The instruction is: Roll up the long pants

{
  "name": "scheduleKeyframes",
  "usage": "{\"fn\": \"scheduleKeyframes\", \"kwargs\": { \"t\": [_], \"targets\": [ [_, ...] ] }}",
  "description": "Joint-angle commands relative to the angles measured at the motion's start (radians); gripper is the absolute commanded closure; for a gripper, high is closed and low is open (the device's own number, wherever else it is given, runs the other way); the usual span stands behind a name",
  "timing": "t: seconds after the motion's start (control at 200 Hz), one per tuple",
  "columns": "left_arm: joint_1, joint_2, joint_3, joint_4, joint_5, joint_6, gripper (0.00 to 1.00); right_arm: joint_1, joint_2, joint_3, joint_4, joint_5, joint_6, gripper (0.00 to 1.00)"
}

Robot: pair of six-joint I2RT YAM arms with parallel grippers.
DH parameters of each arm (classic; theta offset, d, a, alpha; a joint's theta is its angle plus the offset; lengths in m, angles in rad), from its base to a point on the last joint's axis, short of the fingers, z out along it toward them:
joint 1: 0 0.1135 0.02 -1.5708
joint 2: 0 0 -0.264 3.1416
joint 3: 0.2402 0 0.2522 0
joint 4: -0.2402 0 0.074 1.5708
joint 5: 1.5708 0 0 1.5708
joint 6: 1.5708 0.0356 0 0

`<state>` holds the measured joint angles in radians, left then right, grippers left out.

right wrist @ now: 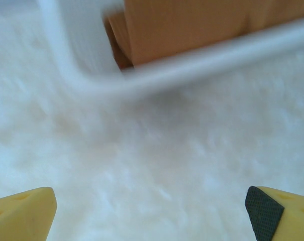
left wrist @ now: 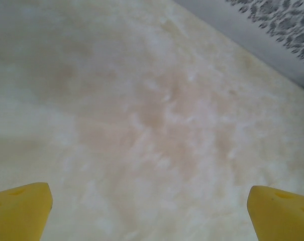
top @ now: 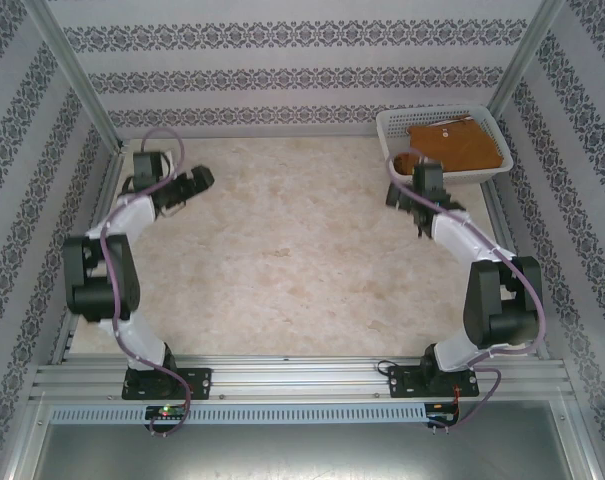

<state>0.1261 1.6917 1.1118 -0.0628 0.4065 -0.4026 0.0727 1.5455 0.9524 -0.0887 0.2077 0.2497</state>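
Nearest you from the top camera, the metal rail [top: 302,378] carries both arm bases at the near edge of the tabletop [top: 292,250]. Your left gripper [top: 200,181] hangs over the far left corner. Your right gripper [top: 422,188] sits far right, just in front of the white basket [top: 387,125]. The long pants [top: 460,145] lie folded in that basket, a brown bit drooping at its near left corner.

On to the left wrist: your yellow fingers [left wrist: 21,211] are spread wide at the bottom corners, the left gripper [left wrist: 149,203] holding nothing, pale mottled tabletop [left wrist: 141,100] beneath.

Right wrist now: fingers [right wrist: 21,211] wide apart too, the right gripper [right wrist: 150,206] with nothing in it. Just beyond runs the blurred basket rim [right wrist: 192,60], with the long pants [right wrist: 202,25] behind it.
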Motion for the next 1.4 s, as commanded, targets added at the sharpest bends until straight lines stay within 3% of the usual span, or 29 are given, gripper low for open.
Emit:
{"fn": "scheduleKeyframes", "kwargs": {
  "t": [0.0,0.105,0.185,0.295,0.395,0.49,0.535,0.615,0.729,0.794,0.859,0.909,0.949,0.999,1.049,1.119,1.169,1.234,1.319,1.399],
  "targets": [
    [0.000,-0.134,-0.278,0.402,-0.231,0.104,0.00,0.004,-0.052,-0.147,0.326,0.098,-0.106,0.02],
    [-0.002,-0.220,-0.455,0.515,-0.314,0.156,0.00,0.009,-0.055,-0.177,0.402,0.112,-0.152,0.02],
    [-0.006,-0.279,-0.512,0.531,-0.348,0.199,0.00,0.016,-0.048,-0.138,0.311,0.093,-0.210,0.02],
    [-0.003,-0.326,-0.570,0.563,-0.386,0.218,0.00,0.024,-0.062,-0.201,0.352,0.114,-0.219,0.02],
    [-0.003,-0.311,-0.592,0.559,-0.404,0.240,0.00,0.036,-0.054,-0.318,0.504,0.138,-0.212,0.02],
    [-0.004,-0.242,-0.708,0.812,-0.411,0.232,0.00,0.039,-0.038,-0.358,0.608,0.155,-0.229,0.02],
    [-0.014,-0.251,-0.680,0.726,-0.426,0.240,0.00,0.050,-0.018,-0.352,0.618,0.172,-0.236,0.02],
    [-0.030,-0.242,-0.681,0.751,-0.410,0.268,0.00,0.057,-0.036,-0.385,0.665,0.187,-0.239,0.02],
    [-0.081,-0.222,-0.755,0.899,-0.415,0.330,0.00,0.055,-0.061,-0.452,0.756,0.183,-0.236,0.02],
    [-0.092,-0.076,-0.806,1.201,-0.356,0.371,0.00,0.039,-0.068,-0.470,0.780,0.164,-0.221,0.02],
    [-0.095,-0.156,-0.715,0.865,-0.356,0.373,0.00,0.018,-0.075,-0.480,0.787,0.133,-0.203,0.02],
    [-0.105,-0.109,-0.720,0.987,-0.351,0.391,0.00,0.005,-0.081,-0.508,0.829,0.096,-0.198,0.02],
    [-0.106,-0.145,-0.701,0.871,-0.363,0.385,0.00,-0.002,-0.081,-0.509,0.831,0.070,-0.199,0.02],
    [-0.108,-0.119,-0.710,0.944,-0.358,0.393,0.00,-0.006,-0.079,-0.511,0.831,0.059,-0.197,0.02],
    [-0.107,-0.138,-0.697,0.877,-0.354,0.391,0.00,-0.012,-0.081,-0.517,0.831,0.031,-0.199,0.02],
    [-0.108,-0.133,-0.698,0.884,-0.354,0.391,0.00,-0.037,-0.045,-0.567,0.959,-0.078,-0.208,0.02],
    [-0.107,-0.129,-0.702,0.904,-0.354,0.393,0.00,-0.043,0.007,-0.602,1.133,-0.075,-0.197,0.02],
    [-0.108,-0.130,-0.701,0.898,-0.351,0.393,0.00,-0.043,-0.056,-0.567,0.947,-0.078,-0.200,0.02],
    [-0.108,-0.131,-0.695,0.886,-0.340,0.398,0.00,-0.016,-0.015,-0.597,1.078,-0.056,-0.227,0.02],
    [-0.108,-0.131,-0.695,0.884,-0.340,0.397,0.00,-0.024,-0.041,-0.574,0.985,-0.071,-0.221,0.02]
  ]
}}
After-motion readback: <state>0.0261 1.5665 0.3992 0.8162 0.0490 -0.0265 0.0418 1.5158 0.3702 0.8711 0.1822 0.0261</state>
